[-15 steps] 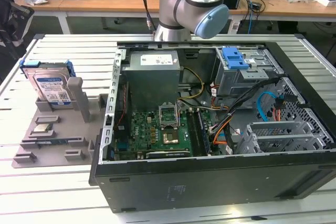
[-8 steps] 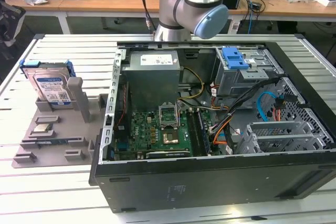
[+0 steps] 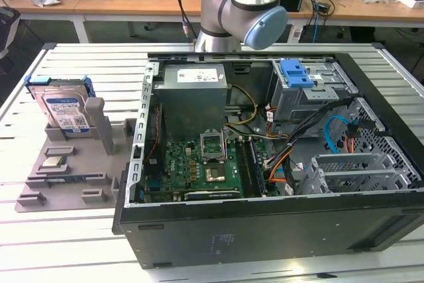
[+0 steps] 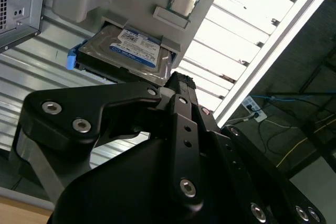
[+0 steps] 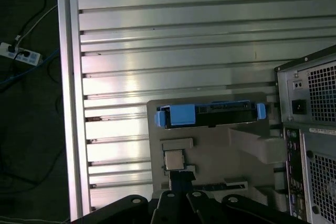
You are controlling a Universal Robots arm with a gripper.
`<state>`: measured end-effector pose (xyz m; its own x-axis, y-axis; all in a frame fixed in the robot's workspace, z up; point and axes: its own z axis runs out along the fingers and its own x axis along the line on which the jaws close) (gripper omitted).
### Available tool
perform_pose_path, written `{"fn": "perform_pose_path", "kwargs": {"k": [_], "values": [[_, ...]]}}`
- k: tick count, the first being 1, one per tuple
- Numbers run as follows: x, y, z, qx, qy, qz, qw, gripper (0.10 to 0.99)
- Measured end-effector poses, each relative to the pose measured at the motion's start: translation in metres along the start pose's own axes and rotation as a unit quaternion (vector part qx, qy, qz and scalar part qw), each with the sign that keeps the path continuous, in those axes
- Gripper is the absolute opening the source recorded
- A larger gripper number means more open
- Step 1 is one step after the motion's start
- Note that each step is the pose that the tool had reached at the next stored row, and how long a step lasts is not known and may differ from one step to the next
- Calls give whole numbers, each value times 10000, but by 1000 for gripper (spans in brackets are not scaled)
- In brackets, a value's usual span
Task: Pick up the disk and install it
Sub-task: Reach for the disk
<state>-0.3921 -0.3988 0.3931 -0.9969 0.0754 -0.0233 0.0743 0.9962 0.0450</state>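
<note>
The arm (image 3: 245, 4) stands behind the open computer box (image 3: 265, 230), with its grey and blue joint above the back wall. The disk (image 3: 64, 107) stands on its edge in a grey tray (image 3: 73, 177) on the counter (image 3: 73, 250), at the exterior view's left, apart from the box. In the second wrist view the black fingers (image 4: 181, 83) are pressed together, hold nothing, and point toward the disk's label side. The first wrist view shows the disk's blue edge and a little square chip (image 5: 173, 159) on the tray.
</note>
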Motion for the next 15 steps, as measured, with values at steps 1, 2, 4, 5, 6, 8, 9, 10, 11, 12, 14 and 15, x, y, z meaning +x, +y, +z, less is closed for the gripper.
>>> {"fn": "perform_pose_path", "kwargs": {"k": [1,2,4,5,6,8,9,10,11,12,14,15], "values": [[16,-1,-1,0,0,0,10000,106],[43,-3,-1,0,0,-1,10000,106],[78,-6,-2,0,0,-1,10000,106],[98,-8,-2,0,0,-1,10000,106],[114,-9,-3,0,0,0,10000,106],[173,-13,-4,0,0,-1,10000,106],[205,-15,-4,0,0,0,10000,106],[231,-17,-5,0,0,0,10000,106],[250,-19,-5,0,0,0,10000,106],[276,-20,-4,0,0,0,10000,106],[297,-12,-2,0,0,0,10000,106],[313,18,0,0,0,0,10000,106]]}}
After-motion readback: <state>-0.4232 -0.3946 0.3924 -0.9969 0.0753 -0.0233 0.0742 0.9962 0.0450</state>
